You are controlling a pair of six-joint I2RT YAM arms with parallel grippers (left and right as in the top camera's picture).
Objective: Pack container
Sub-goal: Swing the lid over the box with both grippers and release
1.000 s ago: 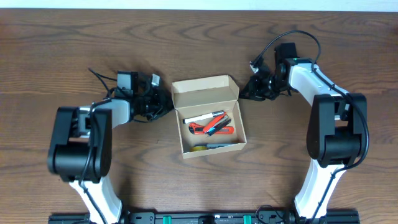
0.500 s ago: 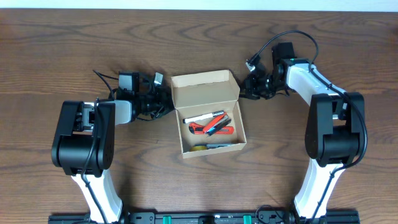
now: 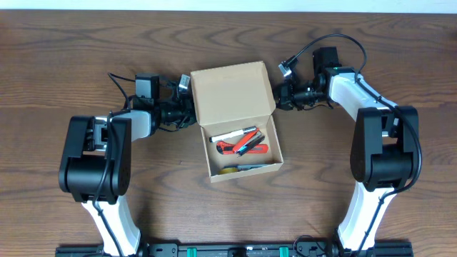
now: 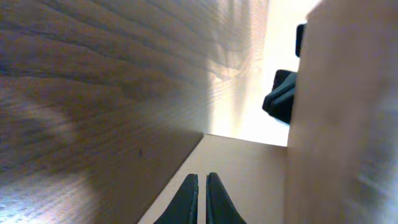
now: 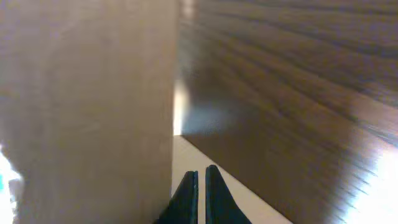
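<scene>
A: Cardboard container [image 3: 245, 171] sits centre, flap lid [image 3: 232, 93] open at its far side. Our left gripper [image 3: 187, 108], jaws pressed together on nothing, is at the flap's left edge.

B: Our right gripper [image 3: 279, 97], likewise closed and empty, is at the right edge. We'd push both edges evenly so the flap folds square over the tools [image 3: 241, 145].

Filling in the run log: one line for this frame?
container: open, tools inside | lid flap: up | left gripper: shut, at flap's left edge | right gripper: shut, at flap's right edge
</scene>
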